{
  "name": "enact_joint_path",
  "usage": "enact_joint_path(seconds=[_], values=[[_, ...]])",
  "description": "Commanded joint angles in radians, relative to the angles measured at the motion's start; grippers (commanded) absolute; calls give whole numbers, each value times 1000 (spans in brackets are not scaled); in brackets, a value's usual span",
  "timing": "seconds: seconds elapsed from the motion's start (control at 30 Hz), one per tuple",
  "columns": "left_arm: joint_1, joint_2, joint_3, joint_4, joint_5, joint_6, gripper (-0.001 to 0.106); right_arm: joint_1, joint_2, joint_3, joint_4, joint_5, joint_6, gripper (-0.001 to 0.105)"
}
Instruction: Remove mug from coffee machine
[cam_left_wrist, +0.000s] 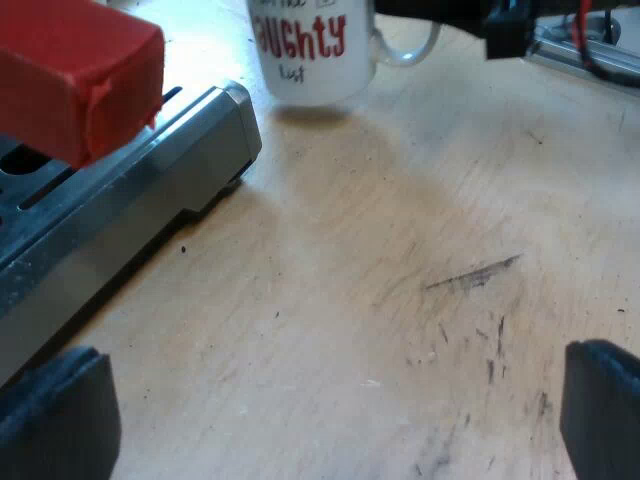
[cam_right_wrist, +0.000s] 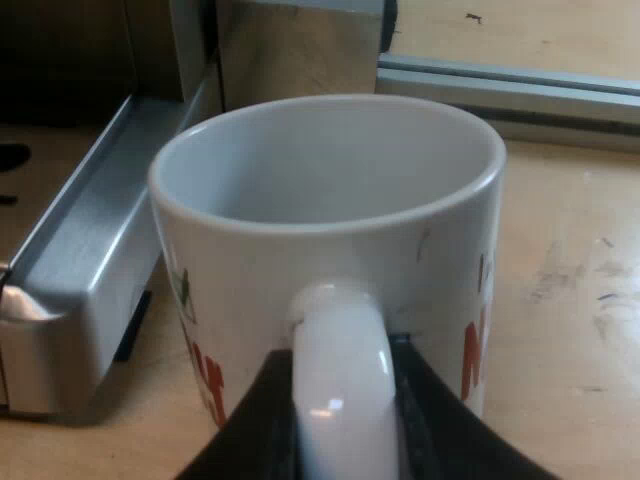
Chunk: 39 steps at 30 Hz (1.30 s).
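A white mug (cam_left_wrist: 312, 50) with red lettering is upright over the wooden table, just off the corner of the espresso machine's metal base (cam_left_wrist: 150, 190). Seen from the right wrist, the mug (cam_right_wrist: 330, 190) is empty and close up. My right gripper (cam_right_wrist: 340, 410) is shut on its white handle (cam_right_wrist: 340, 380), one black finger on each side. My left gripper (cam_left_wrist: 340, 420) hangs open low over bare wood, well short of the mug, with nothing between its fingers. The holder handle's red end (cam_left_wrist: 75, 75) juts out above the machine's base.
The machine's drip tray edge (cam_right_wrist: 75, 270) runs beside the mug. A metal rail (cam_right_wrist: 510, 85) lies on the table beyond the mug. Scuffed bare wood (cam_left_wrist: 420, 300) stretches between my left gripper and the mug.
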Motion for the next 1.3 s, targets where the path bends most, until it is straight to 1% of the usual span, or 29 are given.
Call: enact_joint_path(seconds=[0.03, 0.2, 0.37, 0.4, 0.5, 0.57, 0.63, 0.77, 0.83, 0.93, 0.97, 1.0, 1.03, 1.07, 1.13, 1.2, 1.3], values=[[-1, -2, -2, -7, -3, 7, 90, -6, 70, 12, -190, -1, -12, 0], [-1, -2, -2, -7, -3, 7, 90, -6, 269, 6, -396, -1, -12, 0], [-1, -2, -2, -7, -3, 7, 90, -6, 407, -48, -460, 6, -12, 0], [-1, -2, -2, -7, -3, 7, 90, -6, 407, -48, -460, 6, -12, 0], [-1, -2, -2, -7, -3, 7, 90, -6, 497, -105, -477, 5, -12, 0], [-1, -2, -2, -7, -3, 7, 90, -6, 511, -118, -482, 5, -12, 0], [-1, -2, -2, -7, -3, 7, 90, -6, 532, -130, -482, 19, 4, 0], [-1, -2, -2, -7, -3, 7, 90, -6, 541, -130, -466, 115, 56, 0], [-1, -2, -2, -7, -3, 7, 90, -6, 541, -130, -454, 119, 73, 0], [-1, -2, -2, -7, -3, 7, 90, -6, 541, -130, -433, 118, 110, 14], [-1, -2, -2, -7, -3, 7, 90, -6, 541, -130, -433, 118, 112, 22], [-1, -2, -2, -7, -3, 7, 90, -6, 541, -130, -433, 118, 112, 24], [-1, -2, -2, -7, -3, 7, 90, -6, 541, -130, -433, 118, 112, 39], [-1, -2, -2, -7, -3, 7, 90, -6, 541, -130, -433, 118, 112, 46], [-1, -2, -2, -7, -3, 7, 90, -6, 539, -130, -428, 118, 112, 49], [-1, -2, -2, -3, -3, 1, 90, -6, 532, -128, -419, 118, 112, 49], [-1, -2, -2, 2, -3, -17, 90, 16, 492, -119, -374, 118, 151, 48]])
